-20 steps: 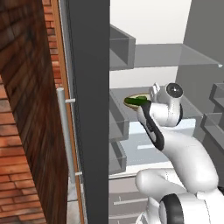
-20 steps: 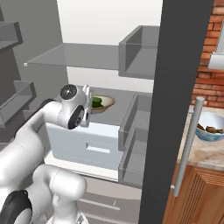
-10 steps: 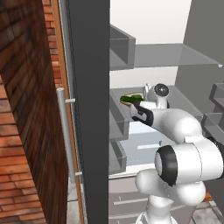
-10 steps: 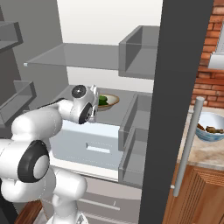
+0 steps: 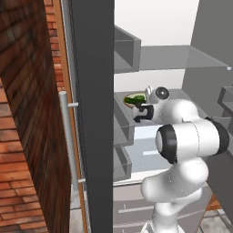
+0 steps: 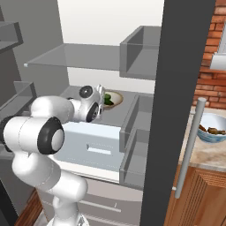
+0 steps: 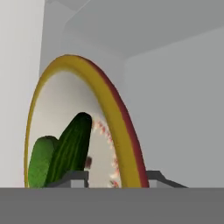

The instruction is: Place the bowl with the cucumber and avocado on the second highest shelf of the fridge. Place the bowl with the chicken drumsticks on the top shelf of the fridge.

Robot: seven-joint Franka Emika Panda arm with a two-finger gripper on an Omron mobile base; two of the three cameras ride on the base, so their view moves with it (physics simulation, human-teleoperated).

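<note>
The bowl [image 7: 105,96], yellow and red at the rim, holds the dark green cucumber [image 7: 72,148] and the lighter avocado [image 7: 40,159]. In both base views the bowl [image 5: 134,99] [image 6: 112,99] rests on the second highest shelf [image 6: 70,92] of the fridge, under the top shelf [image 6: 75,55]. My gripper [image 7: 116,177] [image 5: 136,110] is at the bowl's near edge. Its fingers stand open astride the rim, with a gap on the inner side. The blue bowl [image 6: 212,130] with the chicken drumsticks [image 6: 215,130] sits on the counter to the right.
The dark fridge door [image 5: 95,113] with its silver handle [image 5: 68,136] stands open on the left, with grey bins on its inner side. A pale drawer [image 6: 95,145] lies below the shelf. My bulky elbow [image 5: 191,139] fills the fridge opening. A wooden cabinet [image 6: 207,194] stands under the counter.
The jaws have parted from the bowl's rim. My elbow has swung up while the hand stayed at the bowl, which rests on the shelf.
</note>
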